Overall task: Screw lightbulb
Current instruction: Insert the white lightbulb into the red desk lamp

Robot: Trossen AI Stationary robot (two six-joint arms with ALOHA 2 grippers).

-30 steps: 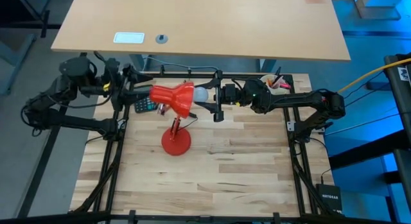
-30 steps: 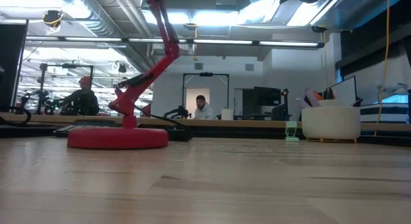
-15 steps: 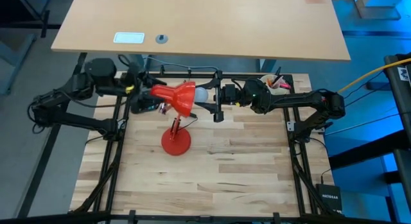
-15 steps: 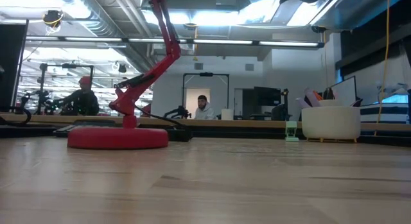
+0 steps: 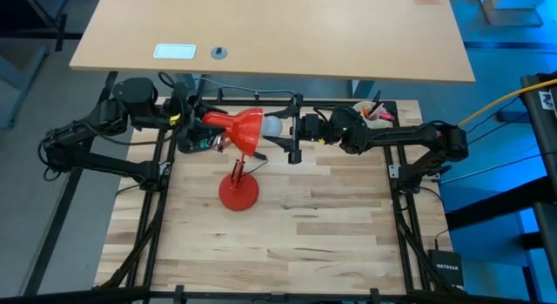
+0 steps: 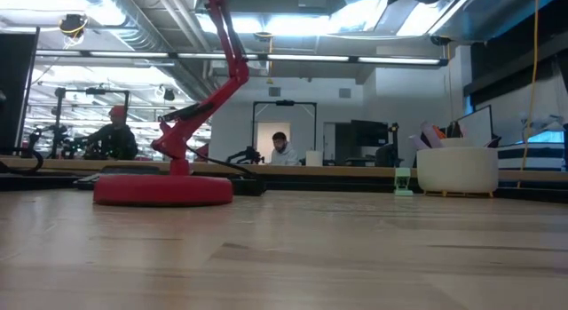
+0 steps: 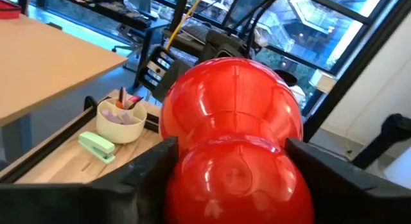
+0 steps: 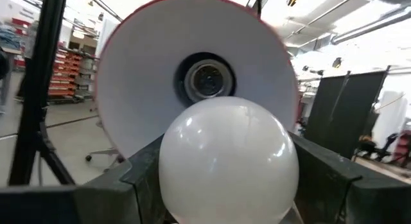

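Right gripper (image 5: 280, 131): jaws clamped on the small white frosted lightbulb (image 8: 228, 160), held just right of the glossy red lamp shade (image 5: 246, 131), facing its socket (image 8: 207, 79). Left gripper (image 5: 198, 130): jaws bracketing the shade's narrow rear, seemingly gripping. Step: bulb insertion; next requires advancing into the socket, then twisting.

The lightbulb (image 8: 228, 161) hides its own screw base.

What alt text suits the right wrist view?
A white frosted lightbulb, held between the right claw's dark fingers, faces the open mouth of a red lamp shade with its empty socket just beyond.
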